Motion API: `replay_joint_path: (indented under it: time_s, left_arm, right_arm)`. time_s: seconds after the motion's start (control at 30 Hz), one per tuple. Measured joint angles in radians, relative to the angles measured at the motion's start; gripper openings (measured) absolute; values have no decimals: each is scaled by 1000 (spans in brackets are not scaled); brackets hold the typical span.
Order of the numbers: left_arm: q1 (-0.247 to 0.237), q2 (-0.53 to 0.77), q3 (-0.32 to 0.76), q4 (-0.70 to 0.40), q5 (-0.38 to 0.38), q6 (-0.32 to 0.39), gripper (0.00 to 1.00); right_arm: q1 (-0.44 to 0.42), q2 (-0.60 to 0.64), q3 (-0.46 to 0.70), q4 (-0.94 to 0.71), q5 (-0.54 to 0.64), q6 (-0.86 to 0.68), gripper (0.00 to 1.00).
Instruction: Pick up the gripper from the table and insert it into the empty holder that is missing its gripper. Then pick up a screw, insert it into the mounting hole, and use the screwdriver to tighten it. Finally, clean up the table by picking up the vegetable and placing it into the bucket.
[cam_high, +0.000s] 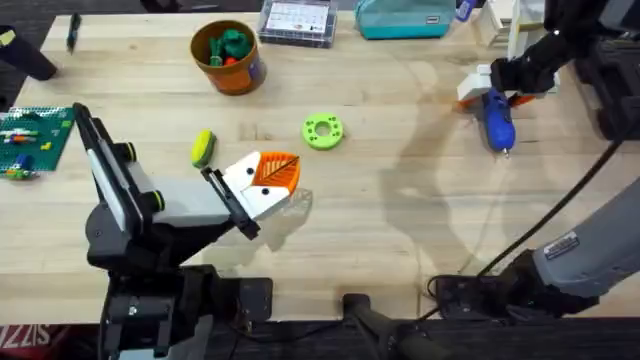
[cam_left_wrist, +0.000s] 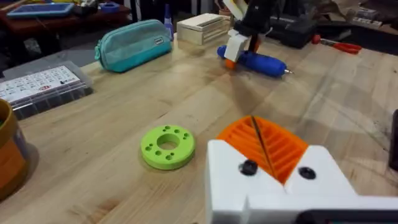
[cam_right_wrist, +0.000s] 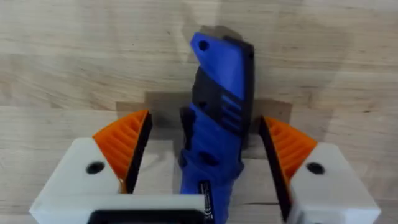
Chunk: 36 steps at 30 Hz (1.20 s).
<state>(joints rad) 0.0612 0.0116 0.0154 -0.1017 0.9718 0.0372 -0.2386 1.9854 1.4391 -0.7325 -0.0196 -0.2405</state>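
A pale wooden table (cam_high: 400, 220) with visible grain and a matt, smooth finish is seen. The bright blue pen-shaped screwdriver (cam_right_wrist: 217, 106) is made of smooth, slightly glossy plastic with a thin silvery metal tip (cam_left_wrist: 287, 71). Ribbed matt orange plastic pads (cam_right_wrist: 124, 146) are set in white matt plastic mounts (cam_right_wrist: 74, 180), and the teal zipped pouch (cam_left_wrist: 134, 43) appears to be woven cloth.

Workshop — wooden workbench (cam_high: 400, 200), parts organizer box (cam_high: 296, 22), red-handled pliers (cam_left_wrist: 339, 45)
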Motion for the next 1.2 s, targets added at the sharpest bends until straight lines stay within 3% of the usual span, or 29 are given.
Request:
replay_joint_path:
  time_s: [0.2, 0.27, 0.37, 0.47, 0.53, 0.57, 0.77, 0.97, 1.2]
  left_arm:
    - [0, 0, 0, 0, -2, 0, 5]
    - [0, 0, 0, 1, -4, 0, 5]
    - [0, 0, 0, 1, -4, 0, 5]
    - [0, 0, 0, 1, -5, 0, 5]
    - [0, 0, 0, 1, -5, 0, 5]
    - [0, 0, 0, 1, -5, 0, 5]
    - [0, 0, 0, 1, -5, 0, 5]
    - [0, 0, 0, 1, -5, 0, 5]
    - [0, 0, 0, 1, -5, 0, 5]
  right_arm:
    - [0, 0, 0, 7, 5, -13, 907]
    - [-1, 0, 0, 8, 8, -26, 832]
    - [-5, 6, 1, 28, 19, -49, 508]
    - [-8, 6, 2, 36, 22, -60, 274]
    - [-8, 9, 2, 43, 23, -71, 51]
    - [-8, 11, 2, 47, 22, -72, 20]
    - [-8, 11, 2, 46, 21, -85, 21]
    - [-6, -19, 15, -158, 7, -24, 19]
    - [32, -224, 20, -254, 3, 5, 16]
